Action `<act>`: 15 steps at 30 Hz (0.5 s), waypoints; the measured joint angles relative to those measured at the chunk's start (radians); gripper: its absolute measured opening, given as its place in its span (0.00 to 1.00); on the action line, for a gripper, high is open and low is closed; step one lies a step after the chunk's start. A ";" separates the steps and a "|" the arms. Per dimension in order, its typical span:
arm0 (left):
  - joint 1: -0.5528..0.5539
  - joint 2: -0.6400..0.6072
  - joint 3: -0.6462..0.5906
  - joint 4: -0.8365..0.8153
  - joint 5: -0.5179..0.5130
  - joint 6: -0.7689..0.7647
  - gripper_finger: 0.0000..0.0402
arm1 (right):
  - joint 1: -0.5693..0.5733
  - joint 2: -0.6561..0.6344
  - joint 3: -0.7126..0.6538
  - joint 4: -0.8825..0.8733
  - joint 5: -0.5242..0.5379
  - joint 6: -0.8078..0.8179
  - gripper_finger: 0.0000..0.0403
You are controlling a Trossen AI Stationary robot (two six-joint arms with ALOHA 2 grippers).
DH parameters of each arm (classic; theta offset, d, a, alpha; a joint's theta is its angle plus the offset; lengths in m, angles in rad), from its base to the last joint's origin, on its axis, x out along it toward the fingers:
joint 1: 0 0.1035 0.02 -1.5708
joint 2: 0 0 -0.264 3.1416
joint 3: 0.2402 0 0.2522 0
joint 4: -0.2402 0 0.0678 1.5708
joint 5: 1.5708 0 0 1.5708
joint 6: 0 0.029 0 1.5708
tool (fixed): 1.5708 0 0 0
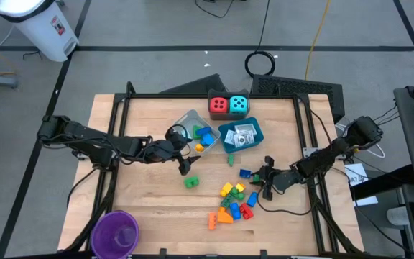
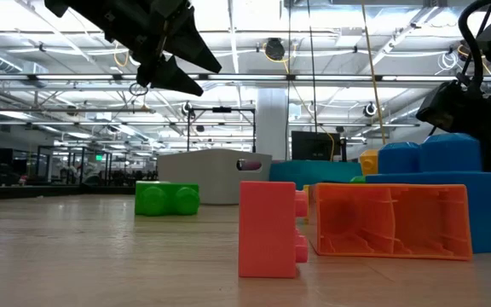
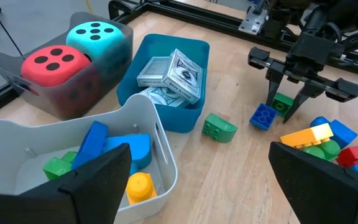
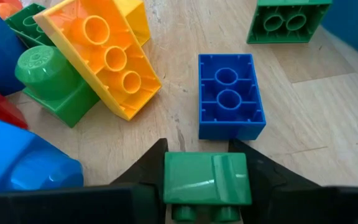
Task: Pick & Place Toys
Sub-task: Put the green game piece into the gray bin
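Observation:
My right gripper [image 1: 259, 181] sits low at the pile of coloured bricks [image 1: 234, 201], shut on a small green brick [image 4: 207, 177]. A blue brick [image 4: 230, 96] lies just beyond it, with a yellow brick [image 4: 104, 53] beside that. My left gripper [image 1: 185, 167] hangs open above the table next to the clear tray [image 1: 187, 122], which holds several bricks. Nothing is between its fingers. A lone green brick [image 1: 191, 183] lies flat on the wood near it. The red die [image 1: 218, 105] and cyan die [image 1: 239, 104] sit in a grey tray, and white packets [image 3: 169, 71] lie in the blue tray [image 1: 254, 129]. My right gripper pinches the green brick's two opposite side walls [image 4: 169, 180] between its two fingers. The fingers slant down from the table's right side. In the left wrist view the green brick [image 3: 283, 102] sits between the fingertips down at the table; whether it is lifted clear I cannot tell.
A purple cup [image 1: 115, 232] stands at the near left corner. A black frame rail [image 1: 192, 96] runs round the table. Another green brick [image 3: 219, 127] lies between the blue tray and the pile. Bare wood lies at the table's left.

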State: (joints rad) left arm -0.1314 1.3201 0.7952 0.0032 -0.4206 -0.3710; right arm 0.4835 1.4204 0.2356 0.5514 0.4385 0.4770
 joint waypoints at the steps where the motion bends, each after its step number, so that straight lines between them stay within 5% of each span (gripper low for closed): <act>1: 0.000 0.000 0.000 0.000 0.000 0.000 0.96 | 0.000 0.000 0.000 0.000 0.000 0.000 0.28; 15: 0.000 0.000 0.000 0.000 0.000 0.000 0.93 | 0.000 0.000 0.000 0.086 0.001 -0.059 0.26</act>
State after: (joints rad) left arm -0.1314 1.3201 0.7952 0.0032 -0.4206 -0.3710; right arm 0.4839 1.4200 0.2356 0.6375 0.4393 0.4176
